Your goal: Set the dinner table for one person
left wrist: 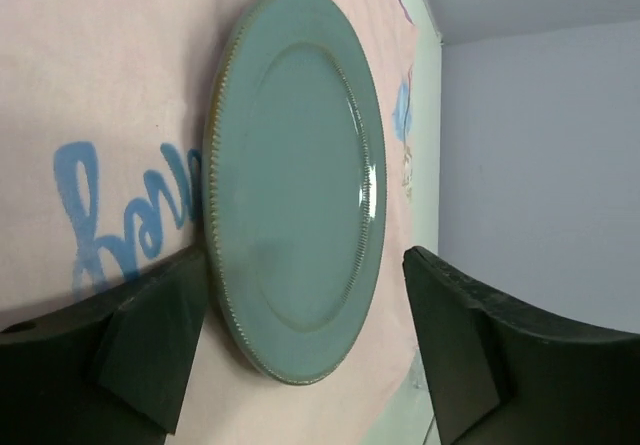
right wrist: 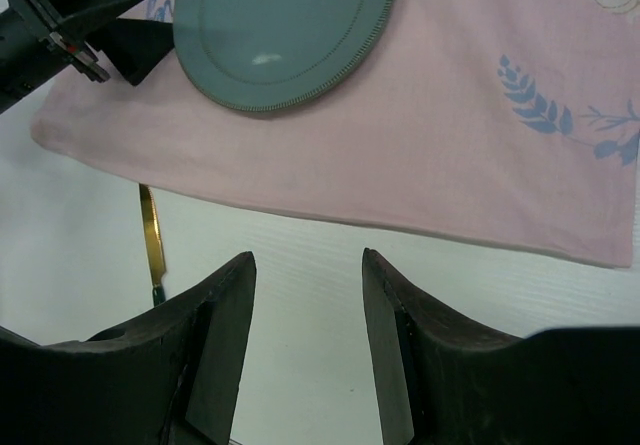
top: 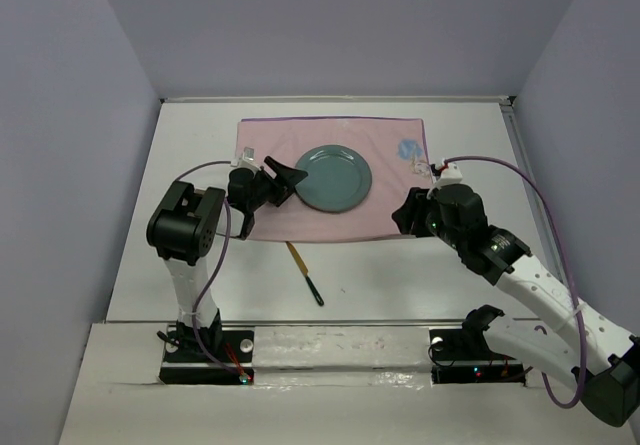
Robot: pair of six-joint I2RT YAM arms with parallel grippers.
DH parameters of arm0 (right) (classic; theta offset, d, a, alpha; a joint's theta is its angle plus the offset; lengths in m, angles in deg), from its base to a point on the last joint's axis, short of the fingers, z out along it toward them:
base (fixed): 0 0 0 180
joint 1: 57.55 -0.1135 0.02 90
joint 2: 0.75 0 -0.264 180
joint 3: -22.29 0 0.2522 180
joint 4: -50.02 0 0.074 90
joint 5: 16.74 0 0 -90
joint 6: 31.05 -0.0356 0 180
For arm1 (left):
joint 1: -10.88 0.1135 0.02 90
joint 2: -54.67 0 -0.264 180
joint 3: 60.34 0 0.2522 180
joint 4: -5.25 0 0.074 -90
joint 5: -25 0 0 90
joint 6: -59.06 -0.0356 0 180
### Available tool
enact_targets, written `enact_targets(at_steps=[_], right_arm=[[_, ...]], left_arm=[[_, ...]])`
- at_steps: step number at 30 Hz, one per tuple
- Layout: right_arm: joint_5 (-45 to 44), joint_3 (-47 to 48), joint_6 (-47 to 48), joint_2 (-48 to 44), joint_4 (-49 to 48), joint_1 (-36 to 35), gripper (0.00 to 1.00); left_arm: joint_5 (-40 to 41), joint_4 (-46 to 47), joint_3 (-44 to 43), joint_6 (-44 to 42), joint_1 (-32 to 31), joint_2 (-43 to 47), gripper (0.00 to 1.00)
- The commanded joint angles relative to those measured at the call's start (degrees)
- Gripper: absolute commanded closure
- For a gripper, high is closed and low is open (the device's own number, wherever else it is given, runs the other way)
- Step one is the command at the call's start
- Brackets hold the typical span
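On the white dinner table point(top: 420, 275) lies a pink cloth mat point(top: 395, 200) with blue print, and a round teal plate point(top: 335, 178) rests flat on it. My left gripper point(top: 288, 185) sits at the plate's left rim. In the left wrist view the plate point(left wrist: 295, 165) takes up the middle of the frame, and the left gripper point(left wrist: 306, 257) is open, its fingers point(left wrist: 150, 345) wide either side of the near rim without clamping it. My right gripper point(right wrist: 307, 260) is open over bare table just short of the mat's near edge, nothing between its fingers point(right wrist: 395, 345).
A knife point(top: 305, 274) with a gold blade and dark handle lies on the table below the mat, left of the right gripper point(top: 405, 215); the knife point(right wrist: 152, 240) also shows in the right wrist view. Walls enclose the table on three sides.
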State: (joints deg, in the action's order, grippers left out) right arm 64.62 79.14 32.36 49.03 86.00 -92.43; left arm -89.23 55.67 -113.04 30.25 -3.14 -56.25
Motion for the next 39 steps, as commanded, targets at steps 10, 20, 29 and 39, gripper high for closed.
enact_targets(at_steps=[10,20,29,39], right_arm=[[-15.4,0.5,-5.8,-2.4,3.6,0.1,0.48],[-29.6,-4.2,-20.6,-4.3,15.3,3.1,0.44],[-32.8,-3.9,-23.2,-2.6,21.0,18.0,0.42],[-32.6,-3.3,-23.2,4.9,18.4,22.8,0.44]], left_arm=[[28.2,-23.0,3.3,-20.6,-5.9,27.6,0.01],[33.3,-43.9,-2.2,-30.8,-23.3,58.2,0.01],[31.4,-69.9,-12.3,-47.8,-33.0,71.2,0.01],[31.6,-67.3,-5.4,-52.9,-32.8,74.8,0.01]])
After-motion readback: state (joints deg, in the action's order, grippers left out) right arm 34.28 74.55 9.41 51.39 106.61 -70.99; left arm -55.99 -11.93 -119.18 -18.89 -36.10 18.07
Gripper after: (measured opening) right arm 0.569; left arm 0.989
